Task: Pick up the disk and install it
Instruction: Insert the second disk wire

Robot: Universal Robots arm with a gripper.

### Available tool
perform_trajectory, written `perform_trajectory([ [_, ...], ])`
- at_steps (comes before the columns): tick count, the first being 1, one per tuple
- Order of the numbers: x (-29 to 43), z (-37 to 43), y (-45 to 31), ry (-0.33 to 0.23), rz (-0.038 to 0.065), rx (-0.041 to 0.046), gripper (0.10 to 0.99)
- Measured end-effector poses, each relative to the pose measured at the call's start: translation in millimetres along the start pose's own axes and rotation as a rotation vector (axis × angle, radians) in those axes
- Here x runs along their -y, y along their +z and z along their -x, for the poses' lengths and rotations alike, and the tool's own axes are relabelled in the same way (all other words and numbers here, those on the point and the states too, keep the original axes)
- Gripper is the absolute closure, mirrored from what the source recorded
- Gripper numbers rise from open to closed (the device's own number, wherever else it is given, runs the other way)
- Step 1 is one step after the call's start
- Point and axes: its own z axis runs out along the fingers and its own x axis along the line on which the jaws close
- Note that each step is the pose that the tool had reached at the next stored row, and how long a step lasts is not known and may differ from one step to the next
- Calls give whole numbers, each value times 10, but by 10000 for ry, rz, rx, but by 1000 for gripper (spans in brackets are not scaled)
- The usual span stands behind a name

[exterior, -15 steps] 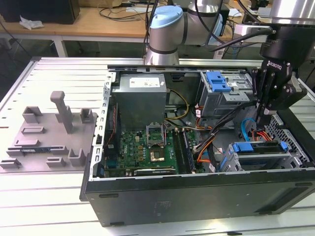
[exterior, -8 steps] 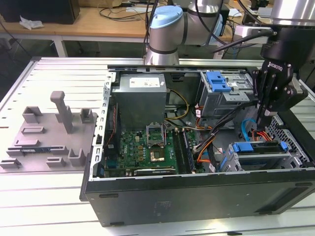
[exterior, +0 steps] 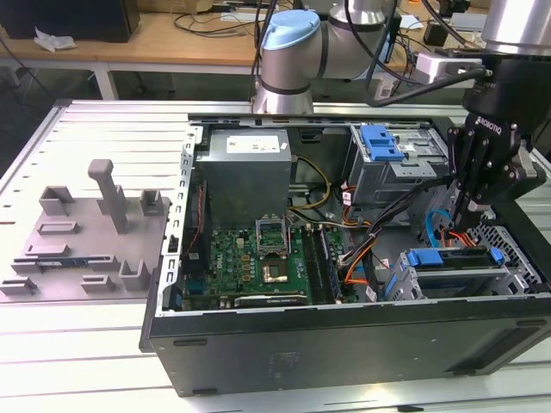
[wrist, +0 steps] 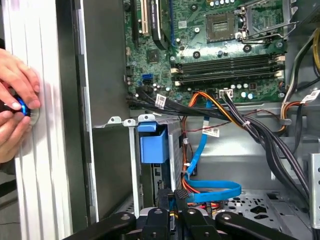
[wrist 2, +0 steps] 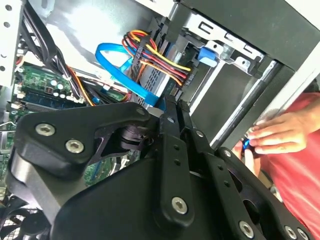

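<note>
You are looking at an open computer case lying on its side on the desk, and the gripper is hanging inside it, just above the drive cage at the case's corner on the exterior view's right. In both wrist views the fingers are lying close together, most likely with something thin held between them. They are pointing down at the cables behind the cage, which suggests the arm is working at the rear end of the drive.

The disk is sitting in the cage already, its blue carrier showing along the cage's upper edge in the exterior view. In the first wrist view, a blue tab is standing at the cage's mouth, just beside the case wall. A blue ribbon cable is looping out from the cage, right by the fingertips, and a bundle of coloured power wires is running into the same spot.

Elsewhere in the case, the motherboard is lying flat on the floor of it, away from the cage, with the power supply beyond it and a second bay with a blue latch further off from the cage.

Outside the case wall, a person's hands are holding a small blue object against the desk; you cannot tell what it is.
</note>
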Motion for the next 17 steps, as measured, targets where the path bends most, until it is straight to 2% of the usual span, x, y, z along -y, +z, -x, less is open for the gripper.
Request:
perform_trajectory([
  [2, -1, -37, 8, 8, 10, 295, 925],
  [4, 0, -84, 21, 14, 24, 552, 925],
  [5, 1, -107, 26, 16, 28, 645, 925],
  [7, 4, -176, 44, 23, 47, 987, 925],
  [8, 5, -195, 49, 25, 52, 1082, 925],
  [9, 7, -237, 60, 30, 65, 1314, 925],
  [10, 10, -287, 72, 35, 79, 1581, 925],
  [11, 12, -329, 83, 39, 89, 1772, 925],
  [13, 14, -385, 97, 43, 100, 1954, 925],
  [14, 16, -426, 108, 46, 106, 2077, 925],
  [17, 20, -511, 129, 50, 118, 2304, 925],
])
